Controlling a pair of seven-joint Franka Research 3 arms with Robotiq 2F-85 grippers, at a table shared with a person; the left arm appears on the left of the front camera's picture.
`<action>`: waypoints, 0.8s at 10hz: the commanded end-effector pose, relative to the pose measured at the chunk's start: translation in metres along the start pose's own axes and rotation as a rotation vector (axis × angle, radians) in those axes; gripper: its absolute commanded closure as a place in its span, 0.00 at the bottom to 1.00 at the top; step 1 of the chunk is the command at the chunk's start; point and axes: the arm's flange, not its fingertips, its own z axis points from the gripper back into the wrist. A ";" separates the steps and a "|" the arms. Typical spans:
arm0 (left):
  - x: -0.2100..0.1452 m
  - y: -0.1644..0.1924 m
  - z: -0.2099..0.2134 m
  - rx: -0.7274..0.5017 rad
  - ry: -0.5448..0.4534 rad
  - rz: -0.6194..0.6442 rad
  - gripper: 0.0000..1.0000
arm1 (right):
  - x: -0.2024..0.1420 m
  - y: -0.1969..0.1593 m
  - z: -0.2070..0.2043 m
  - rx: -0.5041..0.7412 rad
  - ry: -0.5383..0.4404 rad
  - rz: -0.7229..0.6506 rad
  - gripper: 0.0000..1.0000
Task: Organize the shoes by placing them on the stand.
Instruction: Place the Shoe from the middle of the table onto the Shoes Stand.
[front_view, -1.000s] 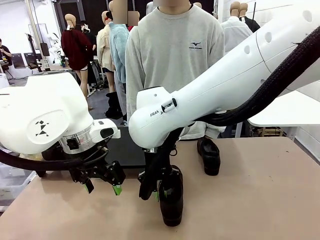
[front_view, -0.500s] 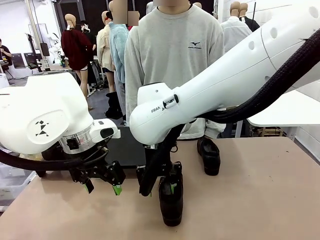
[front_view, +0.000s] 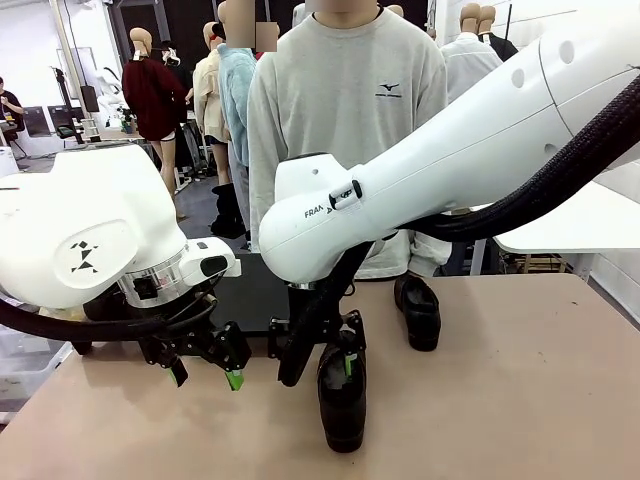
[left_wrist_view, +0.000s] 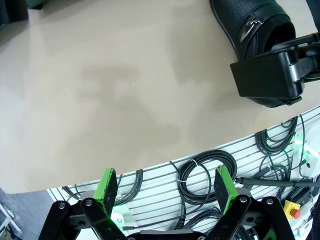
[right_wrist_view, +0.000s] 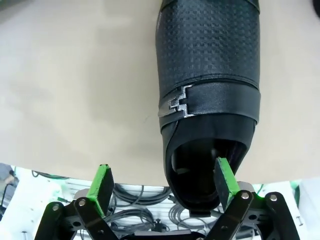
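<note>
The right end effector (right_wrist_view: 162, 170) hangs open over the heel of a black embossed-leather buckle shoe (right_wrist_view: 210, 75) near the beige desk (front_view: 520, 400)'s near edge, the left end effector (left_wrist_view: 165, 174) is open and empty, and another glossy black leather shoe (front_view: 418, 310) lies by the far edge, so both seem not yet on the low matte-black stand (front_view: 250, 295).

Shoe (right_wrist_view: 210, 60) is recorded as black, grid-embossed, with silver buckle (right_wrist_view: 179, 104); table (right_wrist_view: 75, 75) pale beige; pads (right_wrist_view: 104, 182) of right claw (right_wrist_view: 162, 180) green.

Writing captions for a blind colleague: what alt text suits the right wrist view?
A black textured shoe with a metal buckle strap lies on the beige table, heel nearest the camera. The right gripper is open, one green pad overlapping the heel.
</note>
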 end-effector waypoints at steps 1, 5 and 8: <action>0.000 0.000 -0.001 0.013 -0.006 0.018 0.00 | -0.006 -0.009 -0.004 0.038 -0.034 0.052 0.00; 0.000 0.000 -0.001 0.013 -0.006 0.018 0.00 | -0.018 -0.030 0.036 0.131 -0.105 0.159 0.00; 0.000 0.000 -0.001 0.013 -0.006 0.018 0.00 | -0.027 -0.095 0.061 0.205 -0.143 0.193 0.00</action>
